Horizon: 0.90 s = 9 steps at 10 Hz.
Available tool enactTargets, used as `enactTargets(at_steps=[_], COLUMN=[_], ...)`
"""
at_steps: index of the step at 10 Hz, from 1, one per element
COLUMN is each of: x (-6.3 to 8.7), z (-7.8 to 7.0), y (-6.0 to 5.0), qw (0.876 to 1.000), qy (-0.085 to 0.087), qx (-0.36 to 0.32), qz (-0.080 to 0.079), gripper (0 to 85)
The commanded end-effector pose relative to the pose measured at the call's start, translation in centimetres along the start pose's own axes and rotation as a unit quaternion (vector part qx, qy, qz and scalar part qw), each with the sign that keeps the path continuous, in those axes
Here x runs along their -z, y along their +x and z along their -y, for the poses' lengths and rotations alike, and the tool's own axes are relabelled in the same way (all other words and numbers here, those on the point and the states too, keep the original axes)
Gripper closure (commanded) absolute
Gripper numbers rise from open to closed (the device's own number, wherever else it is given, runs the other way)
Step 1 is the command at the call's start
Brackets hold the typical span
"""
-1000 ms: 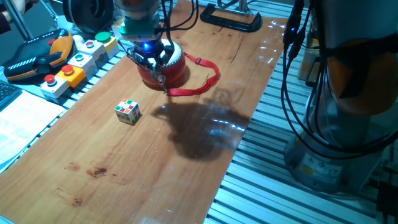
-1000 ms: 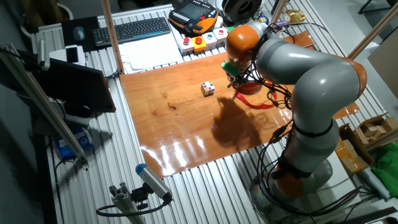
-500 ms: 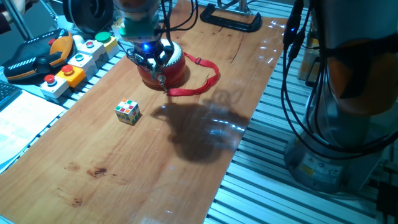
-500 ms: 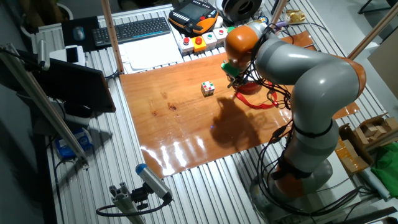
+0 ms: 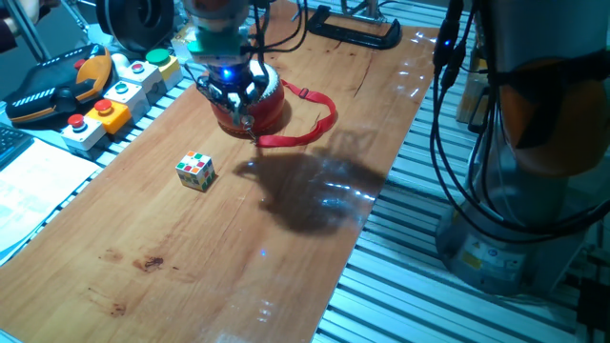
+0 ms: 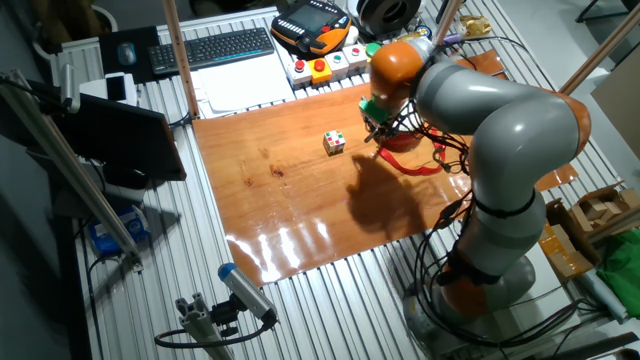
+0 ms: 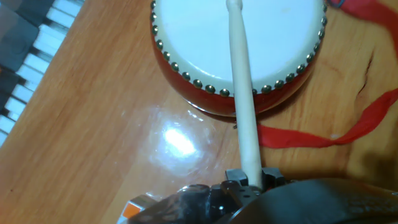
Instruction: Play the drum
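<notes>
1 stick (image 7: pixel 241 99) in claw (image 7: pixel 249 180), over drum (image 7: pixel 239 43)

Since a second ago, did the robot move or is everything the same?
The gripper shifted only slightly above the drum, and its shadow on the table slid a little. It still clamps the drumstick over the white skin. Drum, red strap and cube stayed put.
</notes>
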<state>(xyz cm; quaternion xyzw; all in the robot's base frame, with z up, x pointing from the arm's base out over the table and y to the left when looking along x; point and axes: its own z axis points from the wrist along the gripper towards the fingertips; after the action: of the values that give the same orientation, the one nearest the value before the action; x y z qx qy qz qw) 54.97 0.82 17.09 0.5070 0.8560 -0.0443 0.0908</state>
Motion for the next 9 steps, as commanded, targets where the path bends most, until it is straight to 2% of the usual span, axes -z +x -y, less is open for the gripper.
enactTargets(at_steps=[1,3,4,5,6,7,8,9], x=[0.5,-0.2,-0.4,-0.9,-0.7,0.4,1.5,1.9], z=[0.1,0.0,0.0,-0.1,0.0,0.2,0.3,0.4], y=[-0.1,-0.1,-0.1,0.1,0.2,0.0,-0.1,-0.1], qw=[1.000,1.000,1.000,0.998,0.999,1.000,0.998,0.998], qy=[0.002,-0.002,-0.003,-0.023,-0.015,0.005,0.014,0.018], qx=[-0.002,-0.002,-0.002,-0.028,-0.017,0.018,0.031,0.035], qz=[-0.005,-0.004,-0.017,-0.049,-0.027,0.021,0.049,0.058], gripper=[84.3,84.3,84.3,84.3,84.3,84.3,84.3,84.3])
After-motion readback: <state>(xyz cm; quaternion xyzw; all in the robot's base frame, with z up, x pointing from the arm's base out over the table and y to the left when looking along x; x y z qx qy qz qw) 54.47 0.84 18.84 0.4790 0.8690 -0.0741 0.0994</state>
